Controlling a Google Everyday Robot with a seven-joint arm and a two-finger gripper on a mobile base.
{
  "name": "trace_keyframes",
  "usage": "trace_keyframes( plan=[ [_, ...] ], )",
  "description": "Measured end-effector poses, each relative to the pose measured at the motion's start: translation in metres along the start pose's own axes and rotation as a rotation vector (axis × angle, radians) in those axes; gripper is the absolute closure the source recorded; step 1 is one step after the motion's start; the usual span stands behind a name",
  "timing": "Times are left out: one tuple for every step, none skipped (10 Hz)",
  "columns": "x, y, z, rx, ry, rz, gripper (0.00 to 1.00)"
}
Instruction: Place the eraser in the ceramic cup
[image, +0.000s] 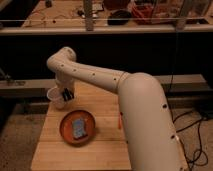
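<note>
The small white ceramic cup (56, 97) stands near the far left corner of the wooden table (107, 145). My gripper (67, 94) hangs at the end of the white arm, just right of the cup and touching or nearly touching its rim. I cannot make out an eraser in the gripper. A grey-blue block (79, 127) lies flat in the round orange plate (77, 128) in front of the cup.
A thin orange pen-like object (120, 121) lies on the table right of the plate, partly behind my arm. Behind the table runs a dark shelf and a bench with clutter. Cables lie on the floor at the right.
</note>
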Motion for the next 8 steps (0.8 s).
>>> trace_keyframes(
  plan=[
    [-0.0001,-0.0001,0.0006,0.001,-0.001,-0.001,0.93],
    [0.0002,0.0001,0.0004,0.002,-0.001,-0.001,0.93],
    [0.0002,-0.0002,0.0007,0.004,-0.001,-0.002,0.93],
    [0.0003,-0.0003,0.0011,0.005,-0.002,-0.003,0.93],
    [0.0004,-0.0004,0.0011,0.006,-0.002,-0.004,0.92],
    [0.0004,-0.0006,0.0017,0.008,-0.002,-0.005,0.88],
    [0.0006,-0.0008,0.0015,0.010,-0.002,-0.006,0.88],
    [0.0007,-0.0006,0.0020,0.011,-0.003,-0.008,0.88]
  ],
)
